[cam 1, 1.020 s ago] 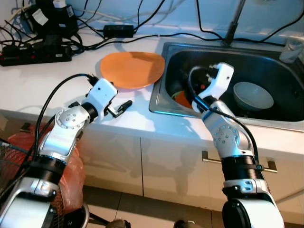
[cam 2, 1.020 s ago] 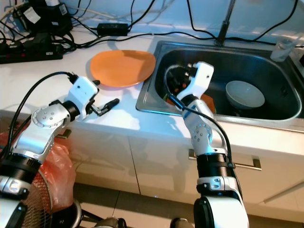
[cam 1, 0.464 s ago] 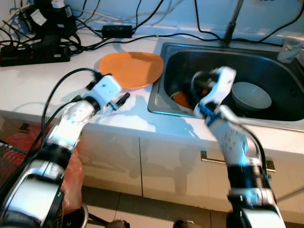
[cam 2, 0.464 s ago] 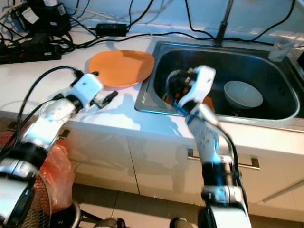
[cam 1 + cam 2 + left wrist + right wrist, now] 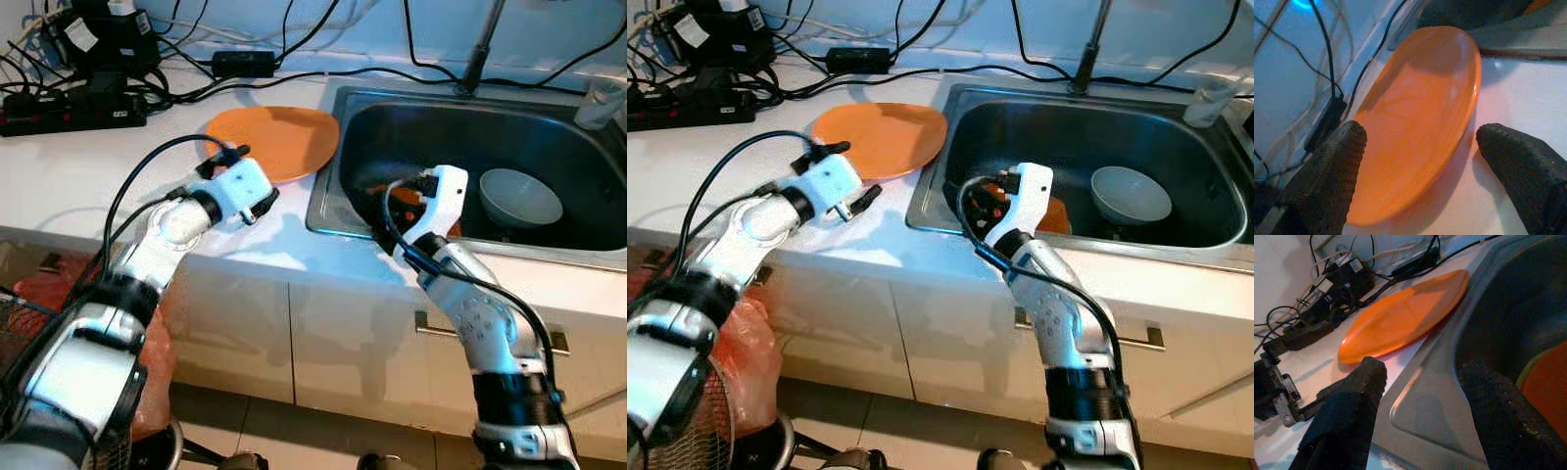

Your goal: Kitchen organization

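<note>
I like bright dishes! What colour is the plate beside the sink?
Orange, plain plate, clearest in the left wrist view.

L hand [image 5: 238,182] moved up to orange plate [image 5: 274,142]; R arm lowered.

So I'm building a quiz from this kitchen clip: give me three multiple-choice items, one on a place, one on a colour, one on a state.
1. Where does the white bowl sit?
A in the sink
B on the counter
C on the floor

2. What colour is the plate on the counter?
A blue
B orange
C green

3. How are the left gripper fingers?
A shut on the plate
B shut on a cable
C open

A: steel sink walls surround it.
B: orange in both eye views.
C: the left wrist view shows a wide gap between the fingers.
</note>
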Robot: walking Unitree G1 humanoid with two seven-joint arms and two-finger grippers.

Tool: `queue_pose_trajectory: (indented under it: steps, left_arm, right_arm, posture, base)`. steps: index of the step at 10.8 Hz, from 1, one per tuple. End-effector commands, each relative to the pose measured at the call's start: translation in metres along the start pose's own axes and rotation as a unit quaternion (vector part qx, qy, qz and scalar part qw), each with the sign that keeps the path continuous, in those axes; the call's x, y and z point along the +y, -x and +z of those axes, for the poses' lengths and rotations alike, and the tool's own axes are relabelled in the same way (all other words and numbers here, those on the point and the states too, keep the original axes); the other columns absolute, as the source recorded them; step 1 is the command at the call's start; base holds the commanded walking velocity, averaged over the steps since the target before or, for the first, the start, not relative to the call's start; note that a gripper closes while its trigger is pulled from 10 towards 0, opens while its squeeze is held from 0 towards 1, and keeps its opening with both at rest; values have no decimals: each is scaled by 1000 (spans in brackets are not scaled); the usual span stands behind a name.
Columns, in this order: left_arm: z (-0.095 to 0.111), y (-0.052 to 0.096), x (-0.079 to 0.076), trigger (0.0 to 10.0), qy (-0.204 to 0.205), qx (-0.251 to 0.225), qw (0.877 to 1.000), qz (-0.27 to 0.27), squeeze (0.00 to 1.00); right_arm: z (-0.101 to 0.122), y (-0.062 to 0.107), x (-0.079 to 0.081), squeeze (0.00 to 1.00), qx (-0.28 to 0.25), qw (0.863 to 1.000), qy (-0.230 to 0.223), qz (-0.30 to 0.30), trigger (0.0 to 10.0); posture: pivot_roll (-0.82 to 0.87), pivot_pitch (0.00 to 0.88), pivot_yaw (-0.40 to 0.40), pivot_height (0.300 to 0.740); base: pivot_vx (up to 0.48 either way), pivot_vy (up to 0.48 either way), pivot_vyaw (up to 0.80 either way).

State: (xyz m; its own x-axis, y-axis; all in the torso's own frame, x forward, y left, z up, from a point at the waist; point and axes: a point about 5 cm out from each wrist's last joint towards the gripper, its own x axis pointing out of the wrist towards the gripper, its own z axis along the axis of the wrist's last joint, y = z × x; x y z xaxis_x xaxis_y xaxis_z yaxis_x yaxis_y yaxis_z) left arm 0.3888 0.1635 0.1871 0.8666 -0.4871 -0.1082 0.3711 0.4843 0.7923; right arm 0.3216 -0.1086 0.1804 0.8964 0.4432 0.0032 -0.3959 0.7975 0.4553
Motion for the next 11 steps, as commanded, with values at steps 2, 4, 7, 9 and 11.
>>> queue_pose_trajectory:
  steps: [2, 4, 7, 9, 11]
  left_arm:
    - [-8, 0, -2, 10000, -56, 30, 998, -13, 0]
    - [-16, 2, 14, 10000, -72, 74, 994, 27, 0]
    - [-30, 10, 25, 10000, -71, 117, 989, 64, 0]
    - [-35, 11, 23, 0, -73, 131, 987, 51, 0]
    - [-34, 9, 16, 0, -73, 128, 989, 29, 0]
  right_arm:
    - [6, 6, 2, 0, -7, 1000, -2, -1, 10000]
    - [8, 9, 7, 0, -7, 1000, 3, 13, 10000]
    - [7, 11, 13, 0, -1, 1000, 12, 27, 10000]
    - [10, 13, 16, 0, -2, 999, 13, 32, 10000]
    - [9, 14, 16, 0, -2, 999, 12, 31, 10000]
  posture:
    - [-87, 114, 27, 740]
    - [-96, 117, 20, 740]
    - [-100, 121, 16, 740]
    - [-104, 128, 17, 740]
    - [-106, 132, 18, 740]
  base:
    - [0, 0, 0]
    - [0, 0, 0]
    - [0, 0, 0]
    - [0, 0, 0]
    - [0, 0, 0]
